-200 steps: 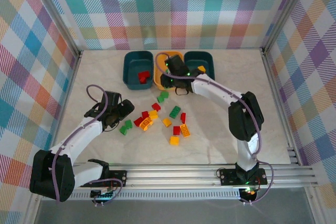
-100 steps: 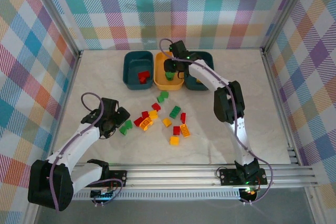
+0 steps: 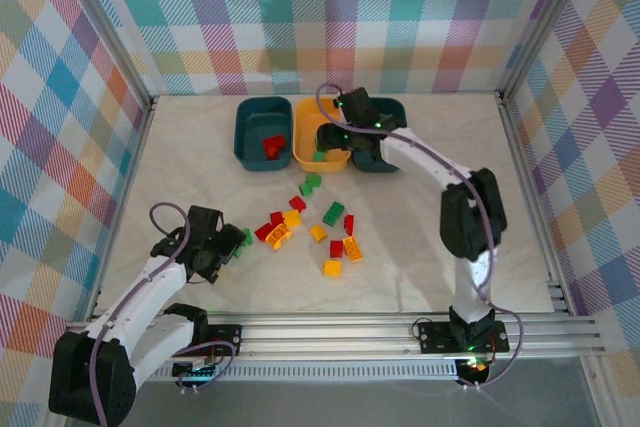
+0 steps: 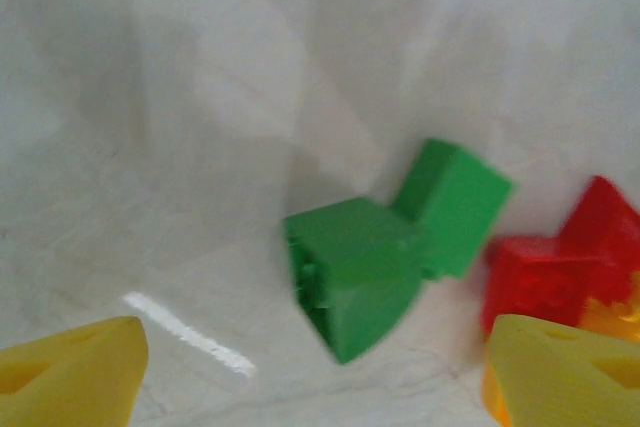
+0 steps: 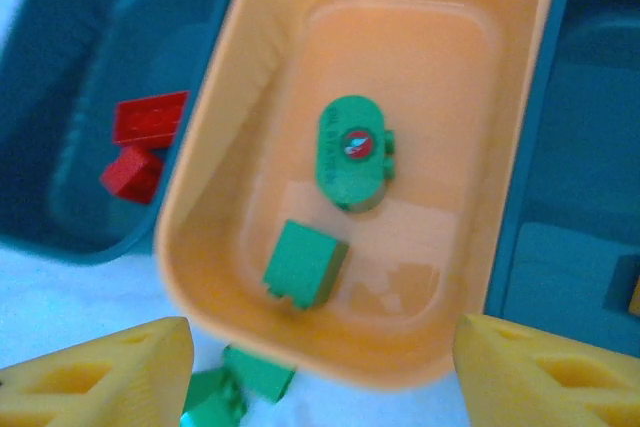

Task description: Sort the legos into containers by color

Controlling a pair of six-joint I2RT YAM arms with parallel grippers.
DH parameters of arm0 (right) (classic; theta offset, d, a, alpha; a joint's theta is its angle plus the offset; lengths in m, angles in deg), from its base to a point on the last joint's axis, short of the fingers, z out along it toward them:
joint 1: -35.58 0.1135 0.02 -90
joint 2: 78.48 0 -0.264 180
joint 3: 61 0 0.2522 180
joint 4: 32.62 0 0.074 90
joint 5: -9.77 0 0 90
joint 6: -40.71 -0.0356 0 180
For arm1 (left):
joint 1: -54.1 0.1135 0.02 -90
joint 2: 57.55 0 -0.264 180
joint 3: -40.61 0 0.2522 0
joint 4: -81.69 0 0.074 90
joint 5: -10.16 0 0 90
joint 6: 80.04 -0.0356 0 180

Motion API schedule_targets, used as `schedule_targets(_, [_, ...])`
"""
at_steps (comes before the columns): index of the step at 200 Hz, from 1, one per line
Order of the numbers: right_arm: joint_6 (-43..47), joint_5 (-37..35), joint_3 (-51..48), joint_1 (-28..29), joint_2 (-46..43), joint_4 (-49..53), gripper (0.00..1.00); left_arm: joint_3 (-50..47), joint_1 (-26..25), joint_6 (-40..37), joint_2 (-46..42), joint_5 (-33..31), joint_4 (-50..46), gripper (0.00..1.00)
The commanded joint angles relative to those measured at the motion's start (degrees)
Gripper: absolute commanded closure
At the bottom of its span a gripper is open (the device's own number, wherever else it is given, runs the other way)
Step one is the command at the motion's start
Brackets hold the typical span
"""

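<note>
A: Which step is this?
B: Greens, I'd say. The right gripper (image 5: 320, 352) hangs spread and empty above the yellow bin (image 5: 215, 147). Two green pieces (image 5: 303, 264) lie in it just beyond its fingers (image 5: 100, 372), and red bricks (image 5: 148, 119) sit in the teal bin (image 5: 70, 67) off to its left.
A: And the left gripper (image 4: 315, 347)?
B: Jaws wide, holding nothing. A green pair (image 4: 365, 267) lies on the table just ahead, between its fingertips (image 4: 75, 377), with a red brick (image 4: 560, 267) close to one finger.
A: Next move?
B: My guess: the left drops, centres on the nearer green and closes without catching the red; the right reaches for the pile (image 3: 320, 227) below it
</note>
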Motion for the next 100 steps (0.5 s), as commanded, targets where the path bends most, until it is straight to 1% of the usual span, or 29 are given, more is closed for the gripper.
schedule_targets(1, [-2.4,0.9,-7.5,1.8,-6.3,-7.5,0.31,-2.7,-0.3,5.3,-0.4,2.7,1.2,0.14])
schedule_targets(23, [-3.9,1.3,-14.4,2.1,-10.9,-9.1,0.31,-1.8,-0.4,4.1,1.3,1.2,2.1,0.14])
schedule_targets(48, [-4.9,1.2,-20.3,2.2,-15.1,-10.2,0.31,-0.9,-0.5,3.4,3.6,2.2,5.0,0.14])
schedule_targets(75, [-5.5,1.2,-24.1,2.2,-17.8,-11.0,0.31,0.0,-0.5,3.0,5.4,1.7,6.8,0.14])
schedule_targets(100, [-5.8,1.5,-25.7,2.2,-18.2,-11.2,0.31,0.5,-0.5,3.0,8.0,0.9,9.8,0.15])
